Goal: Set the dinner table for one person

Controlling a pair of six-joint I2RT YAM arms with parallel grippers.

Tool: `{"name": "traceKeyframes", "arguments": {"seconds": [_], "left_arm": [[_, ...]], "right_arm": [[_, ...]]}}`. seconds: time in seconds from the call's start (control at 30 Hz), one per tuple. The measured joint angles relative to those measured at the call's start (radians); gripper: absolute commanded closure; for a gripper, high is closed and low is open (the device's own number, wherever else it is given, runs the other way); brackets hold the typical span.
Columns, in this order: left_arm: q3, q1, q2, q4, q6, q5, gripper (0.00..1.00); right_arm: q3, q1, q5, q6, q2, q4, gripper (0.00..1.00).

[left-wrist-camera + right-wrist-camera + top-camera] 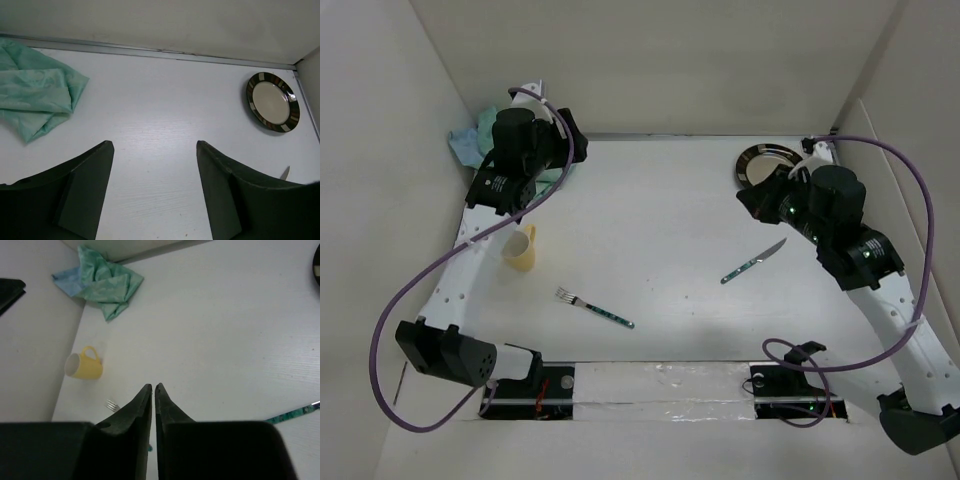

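Top external view: the bases of the left arm [460, 358] and right arm [918, 425] sit at the near edge of the white counter [660, 210], a broad matte surface walled in white that fills the scene from the bases to the far wall. The left arm reaches to the far left corner, above a crumpled mint-green cloth [468, 145]; the right arm reaches toward the far right, just beside a dark-rimmed plate [767, 163]. A yellow mug [519, 247] stands near the left wall, a teal-handled fork [593, 306] lies near the centre front, and a teal-handled knife [754, 262] lies well apart to its right, blade toward the plate. Left wrist view: the left end effector [155, 145] has its fingers spread wide with only bare counter between them; the cloth lies at upper left, the plate far to the right by the wall, and the tip of the knife shows at the right edge. Right wrist view: the right end effector [153, 386] is closed to a thin slit and grips nothing; beyond it lie the fork's tines, the mug, and the cloth in the corner.
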Motion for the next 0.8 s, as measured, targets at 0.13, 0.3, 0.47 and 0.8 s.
{"name": "traceKeyframes", "arguments": {"seconds": [0.13,0.3,0.47,0.8], "left_arm": [[0.008,0.000,0.010,0.002,0.019,-0.030,0.70],[0.164,0.000,0.155,-0.023,0.061,-0.143,1.00],[0.375,0.002,0.413,-0.042,0.086,-0.296,0.77],[0.651,0.053,0.916,-0.137,0.080,-0.422,0.44]], "right_arm": [[0.024,-0.016,-0.002,0.002,0.006,0.000,1.00],[0.027,-0.030,-0.007,-0.009,0.039,-0.001,1.00],[0.027,-0.055,-0.026,-0.024,0.078,0.000,1.00],[0.009,-0.078,-0.090,-0.032,0.106,0.006,0.84]]}}
